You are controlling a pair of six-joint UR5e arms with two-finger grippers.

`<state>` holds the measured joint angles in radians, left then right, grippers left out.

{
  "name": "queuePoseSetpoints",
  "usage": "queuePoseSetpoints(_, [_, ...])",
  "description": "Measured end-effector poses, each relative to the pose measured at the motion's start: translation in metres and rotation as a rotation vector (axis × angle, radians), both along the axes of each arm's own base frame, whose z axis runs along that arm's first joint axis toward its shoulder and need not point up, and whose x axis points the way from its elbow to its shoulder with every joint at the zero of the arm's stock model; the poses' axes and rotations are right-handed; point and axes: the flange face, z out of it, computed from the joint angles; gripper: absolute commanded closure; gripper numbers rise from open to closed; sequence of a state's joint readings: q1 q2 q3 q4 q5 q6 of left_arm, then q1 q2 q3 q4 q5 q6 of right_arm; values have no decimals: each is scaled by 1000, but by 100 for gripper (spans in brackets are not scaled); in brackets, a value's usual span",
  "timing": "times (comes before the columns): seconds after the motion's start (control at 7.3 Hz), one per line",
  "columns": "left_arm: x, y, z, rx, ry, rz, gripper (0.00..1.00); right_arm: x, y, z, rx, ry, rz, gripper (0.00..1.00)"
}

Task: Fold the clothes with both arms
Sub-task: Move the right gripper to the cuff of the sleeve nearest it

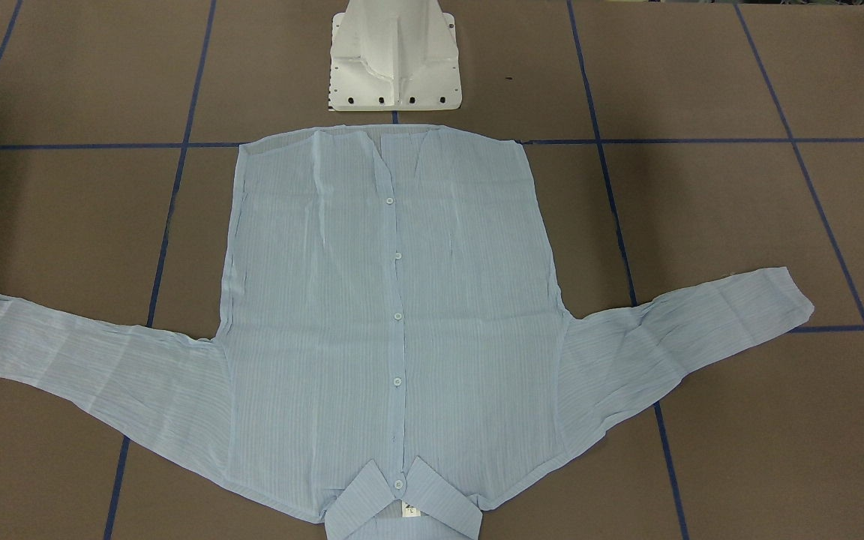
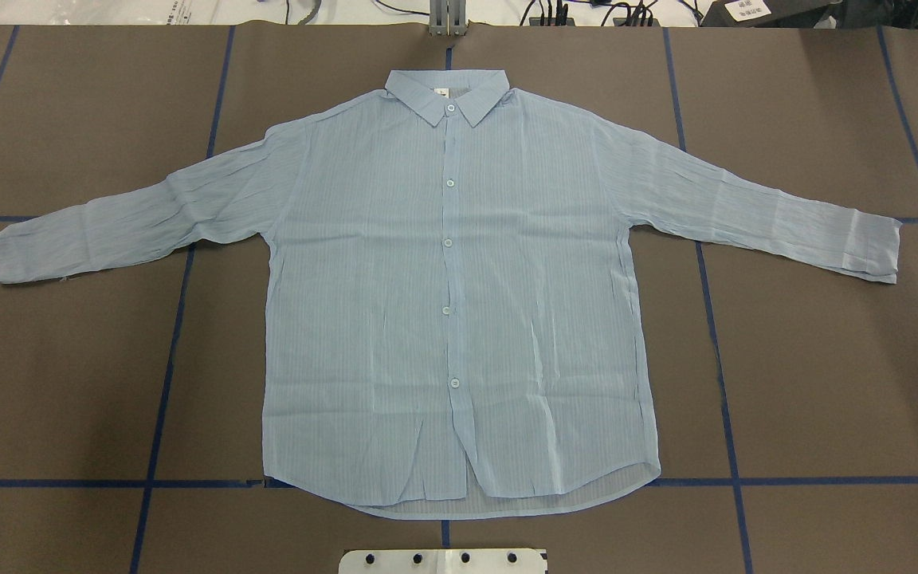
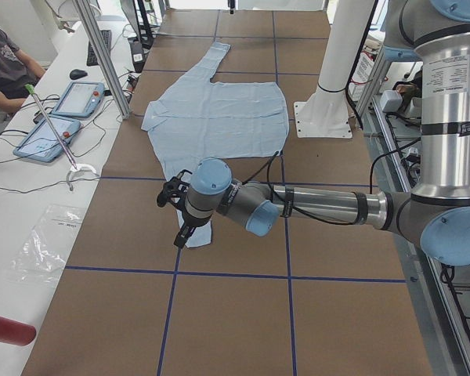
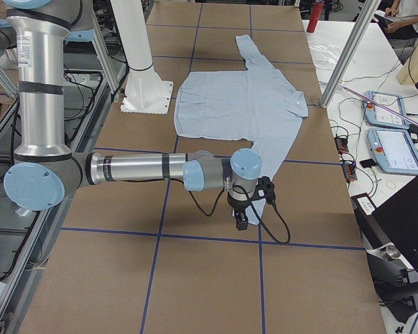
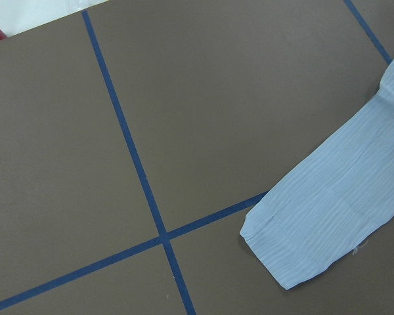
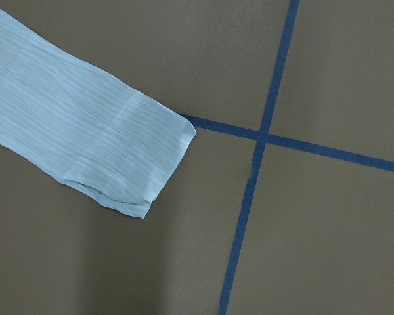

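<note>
Shirt [image 2: 451,303] lies flat mid-table, front up and buttoned. The collar [image 2: 447,92] points at the far edge and the hem [image 2: 459,498] at the near edge, just short of the white pedestal [image 1: 394,60]. Both sleeves are spread out sideways, each angled slightly toward the near edge. The left cuff [image 2: 21,251] is near the table's left edge and the right cuff [image 2: 877,247] near its right edge. The fabric is lightly wrinkled, and a small white neck label shows inside the collar.

Table [image 2: 825,383] is brown with a blue tape grid [image 2: 718,359].

Left arm [image 3: 321,205] reaches out well above the table's left end. The left gripper [image 3: 182,235] points down at the left cuff. It shows only in the side view, with the jaws apart and clear of the cloth. The left wrist view shows the cuff [image 5: 295,243] from above, flat on the table beside a tape crossing, with no fingers in frame.

Right arm [image 4: 139,169] mirrors it at the table's right end, with the right gripper [image 4: 241,221] pointing down just past the right cuff. It too shows only in a side view, with its jaws apart. The right wrist view shows the cuff [image 6: 138,164] flat, its corner on a tape line.

A side bench holds two tablets [image 3: 59,117], and a person [image 3: 4,66] sits at it.
</note>
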<state>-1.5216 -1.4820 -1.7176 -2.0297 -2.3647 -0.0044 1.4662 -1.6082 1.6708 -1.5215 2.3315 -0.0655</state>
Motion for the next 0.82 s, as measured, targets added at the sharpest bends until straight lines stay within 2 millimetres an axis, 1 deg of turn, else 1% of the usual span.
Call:
queuePoseSetpoints(0.14, [0,1,-1,1,5,3,0,-8,-5,5,-8,-5,-15,0])
queuePoseSetpoints(0.27, [1,2,-1,1,8,5,0,-22,-9,8,-11,-21,-36,0])
queuePoseSetpoints(0.41, [1,2,-1,1,10,6,0,-38,-18,13,1,-43,-42,1])
queuePoseSetpoints(0.68, [1,3,-1,0,11,7,0,-71,-62,47,8,-78,13,4])
queuePoseSetpoints(0.82, [1,3,-2,3,11,7,0,-95,-79,58,-15,-85,39,4])
